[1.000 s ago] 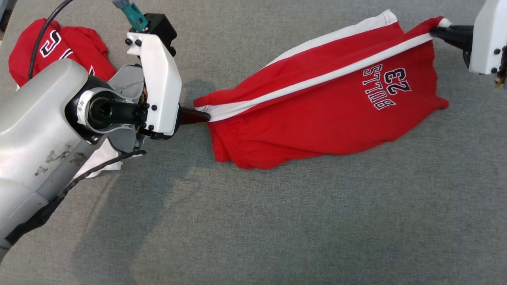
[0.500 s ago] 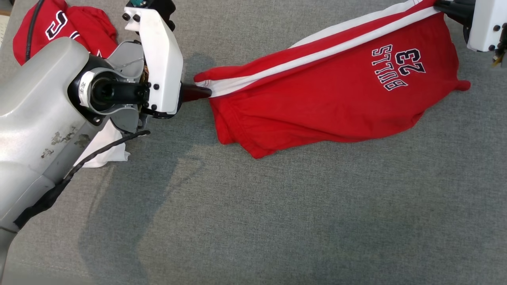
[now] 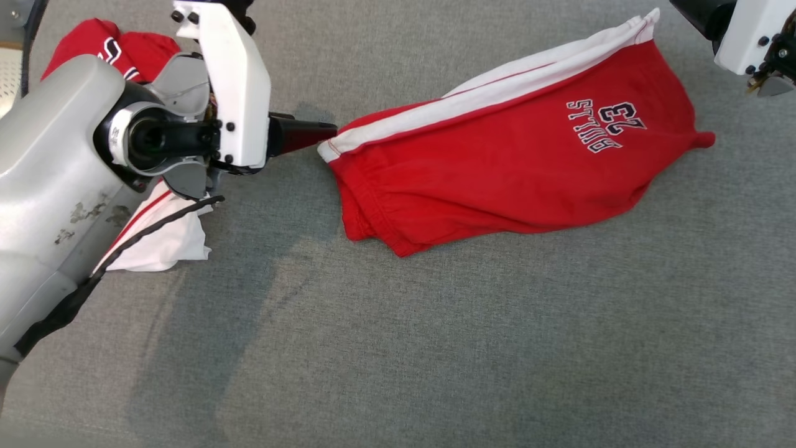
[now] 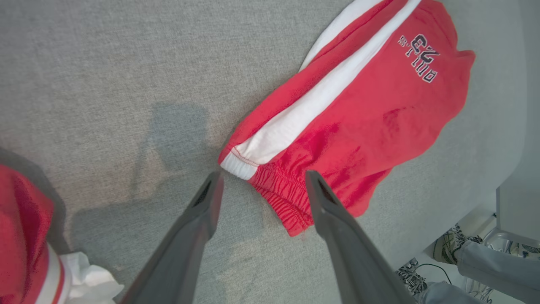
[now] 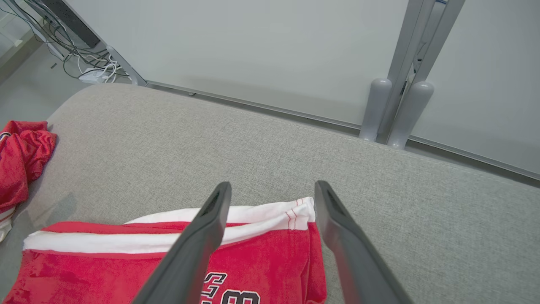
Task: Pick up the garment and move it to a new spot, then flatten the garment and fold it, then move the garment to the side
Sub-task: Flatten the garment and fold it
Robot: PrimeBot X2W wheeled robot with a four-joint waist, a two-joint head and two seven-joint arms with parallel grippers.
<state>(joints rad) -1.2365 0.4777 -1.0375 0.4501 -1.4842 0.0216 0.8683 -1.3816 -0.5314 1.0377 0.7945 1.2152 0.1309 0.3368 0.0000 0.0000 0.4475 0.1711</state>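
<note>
Left wrist view: the red garment [image 4: 358,109] lies on the grey surface [image 4: 105,63], its waistband corner just ahead of the left claw [image 4: 261,175], fingers spread. The right claw [image 5: 273,185], equally agape, hovers over the hem. Smoothing wrinkles outward before folding seems wise.

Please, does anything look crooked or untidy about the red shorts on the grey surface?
Yes. The red shorts lie slantwise on the grey surface and not flat: the waistband is bunched, and the layers at the leg hem do not line up. Other red and white garments sit crumpled at the robot's left.
</note>
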